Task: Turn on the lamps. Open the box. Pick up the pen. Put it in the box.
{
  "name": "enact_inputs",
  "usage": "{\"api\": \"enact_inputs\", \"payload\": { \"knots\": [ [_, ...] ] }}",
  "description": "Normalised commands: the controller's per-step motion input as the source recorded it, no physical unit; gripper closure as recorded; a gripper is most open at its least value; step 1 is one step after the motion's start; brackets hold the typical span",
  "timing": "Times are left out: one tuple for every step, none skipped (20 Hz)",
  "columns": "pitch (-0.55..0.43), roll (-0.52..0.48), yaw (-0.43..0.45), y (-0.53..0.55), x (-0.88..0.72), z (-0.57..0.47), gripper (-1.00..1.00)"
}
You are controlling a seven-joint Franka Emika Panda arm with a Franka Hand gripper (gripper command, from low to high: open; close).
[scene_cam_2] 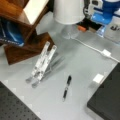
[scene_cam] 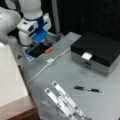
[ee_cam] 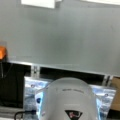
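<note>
The box (scene_cam: pixel 100 48) stands shut at a front view's right, with its black lid down and a white tab (scene_cam: pixel 86 56) on its front; only a corner of the box (scene_cam_2: pixel 107 100) shows in a front view. The black pen (scene_cam: pixel 87 89) lies flat on the grey table in front of it, and the pen (scene_cam_2: pixel 66 87) is clear of everything in both front views. Two long white strips (scene_cam: pixel 63 100) lean on a stand and show no glow. My gripper (scene_cam: pixel 38 43) hangs at the back left, far from pen and box, near an orange piece (scene_cam: pixel 48 50). The wrist view shows no fingers.
A white cable with an inline switch (scene_cam: pixel 50 60) crosses the table from the back. A wooden shelf with a white top (scene_cam: pixel 10 77) stands along a front view's left. The wrist view looks down on bare grey table (ee_cam: pixel 62 37) and the arm's white base (ee_cam: pixel 68 97).
</note>
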Motion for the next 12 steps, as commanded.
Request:
{"api": "enact_inputs", "payload": {
  "knots": [
    [-0.237, 0.034, -0.010, 0.18, -0.16, -0.17, 1.00],
    [-0.235, 0.046, -0.013, 0.19, -0.15, -0.18, 1.00],
    [-0.232, 0.054, -0.015, 0.20, -0.15, -0.19, 1.00],
    [-0.226, 0.056, -0.016, 0.20, -0.14, -0.19, 1.00],
    [-0.229, 0.055, -0.014, 0.20, -0.14, -0.19, 1.00],
    [-0.226, 0.053, -0.012, 0.19, -0.12, -0.21, 1.00],
    [-0.218, 0.050, -0.012, 0.18, -0.12, -0.21, 1.00],
    [-0.220, 0.052, -0.009, 0.18, -0.11, -0.23, 1.00],
    [-0.217, 0.045, -0.003, 0.18, -0.11, -0.25, 1.00],
    [-0.208, 0.042, -0.004, 0.17, -0.12, -0.26, 1.00],
    [-0.195, 0.041, 0.003, 0.18, -0.12, -0.27, 1.00],
    [-0.179, 0.048, 0.011, 0.18, -0.13, -0.28, 1.00]
  ]
}}
